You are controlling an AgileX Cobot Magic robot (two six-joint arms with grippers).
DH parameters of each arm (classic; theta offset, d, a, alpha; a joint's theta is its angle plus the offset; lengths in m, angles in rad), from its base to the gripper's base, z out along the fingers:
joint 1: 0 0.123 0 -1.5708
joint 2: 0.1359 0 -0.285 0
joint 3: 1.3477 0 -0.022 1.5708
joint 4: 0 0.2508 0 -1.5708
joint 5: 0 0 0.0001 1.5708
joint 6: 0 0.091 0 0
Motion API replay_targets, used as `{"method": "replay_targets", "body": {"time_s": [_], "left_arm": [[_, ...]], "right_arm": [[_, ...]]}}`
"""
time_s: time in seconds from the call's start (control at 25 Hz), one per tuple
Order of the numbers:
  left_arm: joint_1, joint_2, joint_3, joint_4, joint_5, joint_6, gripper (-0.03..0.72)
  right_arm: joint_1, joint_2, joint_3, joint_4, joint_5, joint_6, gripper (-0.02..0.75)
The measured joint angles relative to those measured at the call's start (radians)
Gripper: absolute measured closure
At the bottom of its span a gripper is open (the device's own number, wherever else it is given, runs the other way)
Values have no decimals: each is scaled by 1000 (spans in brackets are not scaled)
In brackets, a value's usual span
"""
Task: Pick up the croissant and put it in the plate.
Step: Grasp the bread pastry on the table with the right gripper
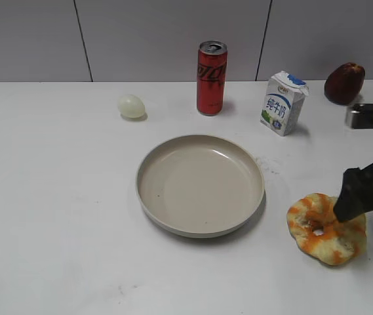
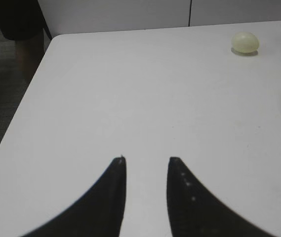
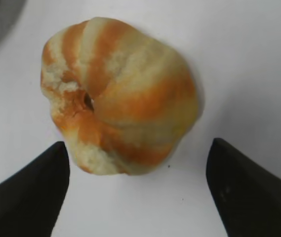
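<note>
R gripper (image 3: 138, 190), jaws wide apart, hovers at lower frame over croissant (image 3: 118, 96): drop straight, straddle its full width w/ both fingertips, squeeze gently; L gripper (image 2: 146, 163) idle, jaws slightly apart.

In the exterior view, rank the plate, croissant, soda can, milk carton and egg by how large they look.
1. plate
2. croissant, partly hidden by the right gripper
3. soda can and milk carton: similar; both sit farther back, so I won't rank them
4. egg
</note>
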Motion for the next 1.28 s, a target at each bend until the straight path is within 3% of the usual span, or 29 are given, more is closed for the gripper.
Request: {"method": "replay_targets", "body": {"time_s": [0.2,0.44,0.56,0.76,0.96,1.28], "left_arm": [[0,0,0,0,0,0,460],[0,0,0,0,0,0,461],[0,0,0,0,0,0,461],[0,0,0,0,0,0,461],[0,0,0,0,0,0,461],[0,0,0,0,0,0,461]], "right_arm": [[74,128,-13,-66,-97,41,86],[84,198,-16,-123,-129,108,118],[84,199,-16,-123,-130,117,198],[87,200,-21,-119,-108,120,426],[105,205,-105,-137,38,121,465],[325,213,-430,-128,163,124,478]]}}
